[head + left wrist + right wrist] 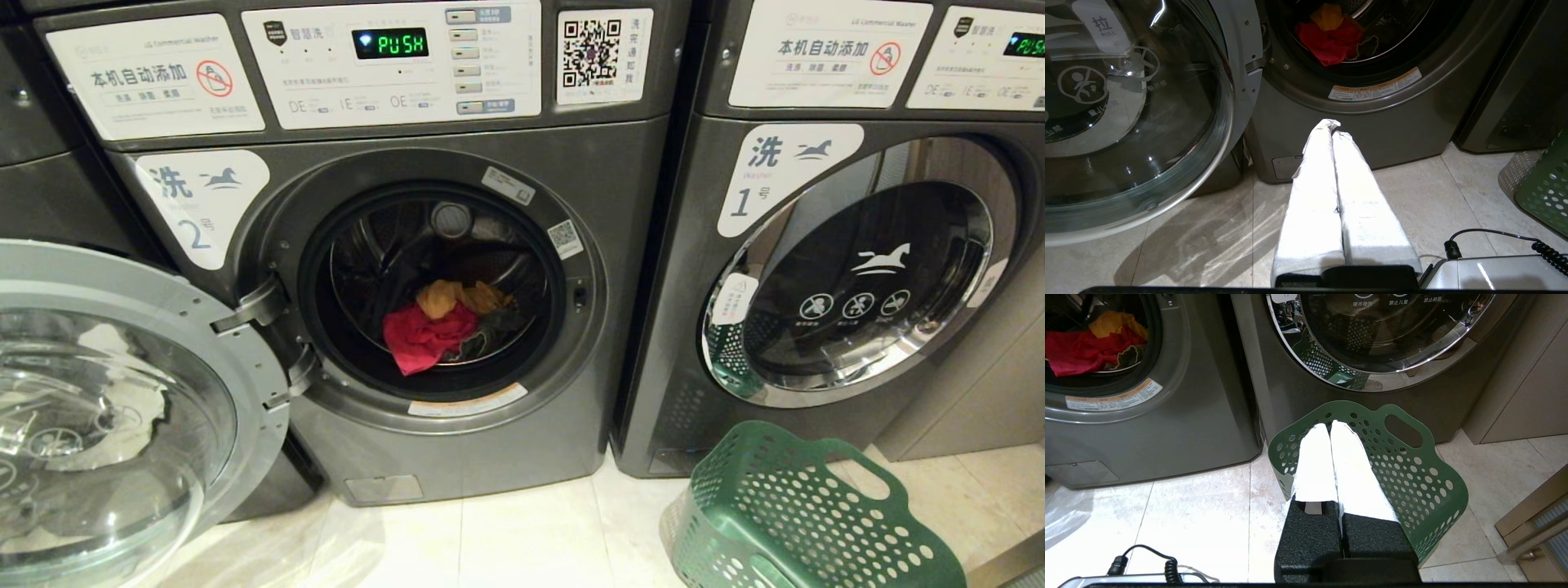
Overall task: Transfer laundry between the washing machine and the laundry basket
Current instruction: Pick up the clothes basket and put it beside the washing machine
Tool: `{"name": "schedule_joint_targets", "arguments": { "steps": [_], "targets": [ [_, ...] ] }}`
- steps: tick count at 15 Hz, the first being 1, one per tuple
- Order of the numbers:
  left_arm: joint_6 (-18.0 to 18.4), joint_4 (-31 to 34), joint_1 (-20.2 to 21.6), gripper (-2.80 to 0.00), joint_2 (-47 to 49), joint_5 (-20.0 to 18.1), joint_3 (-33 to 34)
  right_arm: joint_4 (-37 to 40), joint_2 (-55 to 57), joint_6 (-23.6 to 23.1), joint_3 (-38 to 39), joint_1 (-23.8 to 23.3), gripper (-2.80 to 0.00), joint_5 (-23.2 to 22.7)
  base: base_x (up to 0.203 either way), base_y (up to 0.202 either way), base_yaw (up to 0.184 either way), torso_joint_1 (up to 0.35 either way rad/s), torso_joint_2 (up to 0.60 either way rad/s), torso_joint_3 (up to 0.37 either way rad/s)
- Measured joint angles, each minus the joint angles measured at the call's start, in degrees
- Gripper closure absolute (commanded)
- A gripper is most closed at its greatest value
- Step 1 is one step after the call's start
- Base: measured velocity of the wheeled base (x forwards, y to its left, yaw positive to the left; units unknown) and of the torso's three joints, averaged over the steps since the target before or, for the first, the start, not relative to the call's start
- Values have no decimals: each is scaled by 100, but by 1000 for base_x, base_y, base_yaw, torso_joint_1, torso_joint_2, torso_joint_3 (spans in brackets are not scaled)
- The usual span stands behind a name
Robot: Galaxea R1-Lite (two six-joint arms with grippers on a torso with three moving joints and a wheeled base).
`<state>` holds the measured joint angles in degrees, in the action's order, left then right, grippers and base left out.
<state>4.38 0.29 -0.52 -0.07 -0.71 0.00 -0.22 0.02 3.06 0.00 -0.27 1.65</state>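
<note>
Red-pink, mustard and dark grey laundry (445,327) lies heaped at the drum's front lip, about 6 o'clock in the opening of the washer (457,441) marked "2". Its door (122,392) is swung fully aside at 9 o'clock, leaving a free reach into the drum. Green basket (804,514) stands on the floor at 4 o'clock from the opening, before machine "1" (849,269), mouth tipped toward the robot; it looks empty, though its bottom is partly hidden. Left gripper (1332,130) hangs low before the washer, fingers pressed together, holding nothing. Right gripper (1329,428) hangs above the basket, likewise closed and empty. Nothing transferred yet, I judge.
</note>
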Motion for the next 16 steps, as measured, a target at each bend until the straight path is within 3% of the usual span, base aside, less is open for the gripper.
{"name": "schedule_joint_targets", "arguments": {
  "steps": [3,7,16],
  "targets": [
    [2,0,0,0,0,2,0,-2,0,0,0,0,0,2,0,0,0,0,0,0],
    [6,1,1,0,0,2,0,-2,0,0,0,0,0,2,134,0,1,6,1,-2],
    [26,4,0,0,0,2,0,-2,0,-51,0,0,0,0,0,0,0,0,0,0]
  ]
}}
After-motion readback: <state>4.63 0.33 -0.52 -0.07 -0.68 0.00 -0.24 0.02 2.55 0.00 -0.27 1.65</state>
